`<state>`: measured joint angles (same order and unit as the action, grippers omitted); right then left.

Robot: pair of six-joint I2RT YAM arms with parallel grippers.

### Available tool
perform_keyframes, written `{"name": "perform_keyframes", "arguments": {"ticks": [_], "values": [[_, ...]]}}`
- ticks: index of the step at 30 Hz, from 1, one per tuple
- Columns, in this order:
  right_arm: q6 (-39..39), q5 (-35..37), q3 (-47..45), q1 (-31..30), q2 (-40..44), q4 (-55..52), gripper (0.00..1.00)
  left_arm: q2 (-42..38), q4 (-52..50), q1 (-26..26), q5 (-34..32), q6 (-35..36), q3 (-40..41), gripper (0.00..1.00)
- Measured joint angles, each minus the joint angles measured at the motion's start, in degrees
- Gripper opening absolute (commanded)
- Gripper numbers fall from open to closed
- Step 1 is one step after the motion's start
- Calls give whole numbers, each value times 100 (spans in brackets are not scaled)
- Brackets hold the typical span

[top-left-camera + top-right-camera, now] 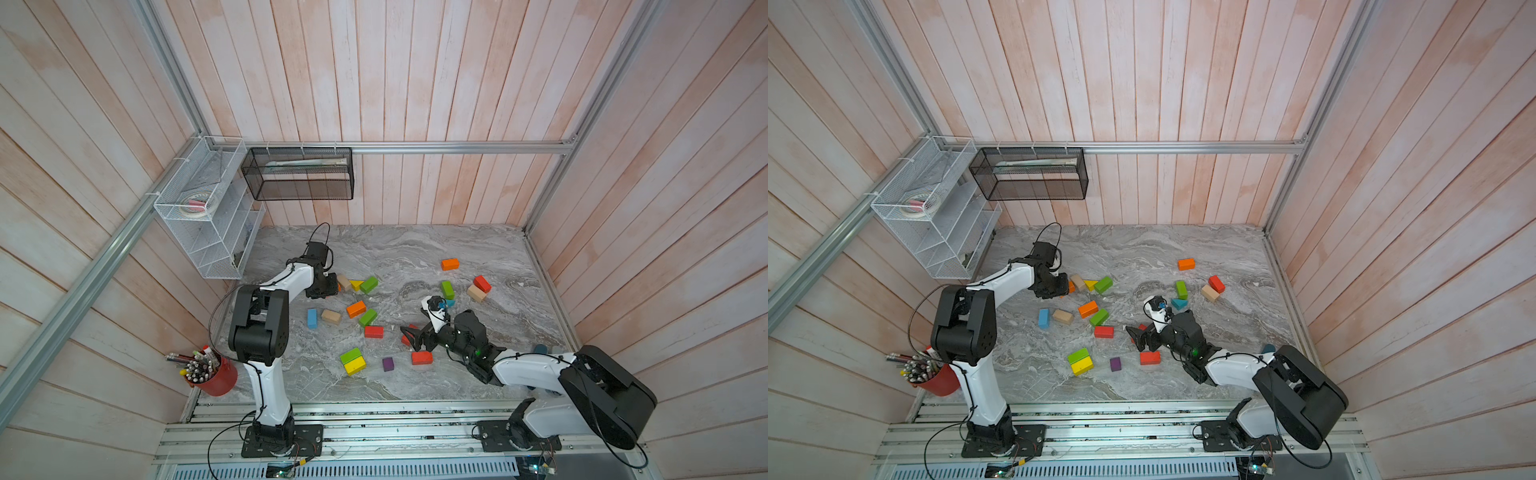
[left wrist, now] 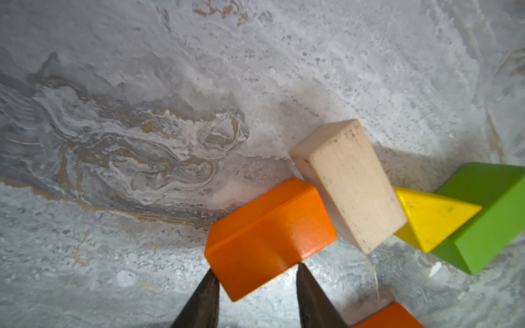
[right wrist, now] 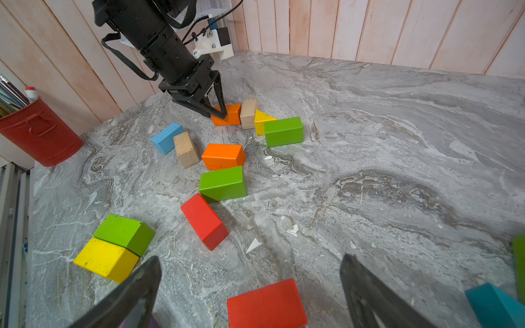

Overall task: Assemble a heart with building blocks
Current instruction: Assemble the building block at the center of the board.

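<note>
Building blocks lie scattered on the marble table (image 1: pixel 415 249). My left gripper (image 2: pixel 257 277) is part open at the near end of an orange block (image 2: pixel 270 233) that rests on the table at the back left and touches a tan block (image 2: pixel 349 184). Beyond those lie a yellow wedge (image 2: pixel 429 217) and a green block (image 2: pixel 488 215). In both top views this gripper (image 1: pixel 334 286) (image 1: pixel 1068 286) is low over that row. My right gripper (image 3: pixel 251 259) (image 1: pixel 409 336) hangs open over a red block (image 3: pixel 267 304), not touching it.
More blocks lie between the arms: blue (image 1: pixel 312 318), orange (image 1: pixel 356 308), red (image 1: pixel 373 331), a green and yellow pair (image 1: pixel 352 360), purple (image 1: pixel 388 364). Others sit at the back right (image 1: pixel 450 264). A red pencil cup (image 1: pixel 216 376) stands front left; a white wire rack (image 1: pixel 208 216) hangs on the left wall.
</note>
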<state>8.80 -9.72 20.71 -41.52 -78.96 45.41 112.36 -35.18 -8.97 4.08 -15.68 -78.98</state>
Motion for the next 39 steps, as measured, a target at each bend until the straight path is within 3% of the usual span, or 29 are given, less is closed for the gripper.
{"name": "perform_keyframes", "arguments": {"ticks": [39], "values": [[0,0,0,11,0,0,98,208,-4,44,-9,-133,-216,51]]}}
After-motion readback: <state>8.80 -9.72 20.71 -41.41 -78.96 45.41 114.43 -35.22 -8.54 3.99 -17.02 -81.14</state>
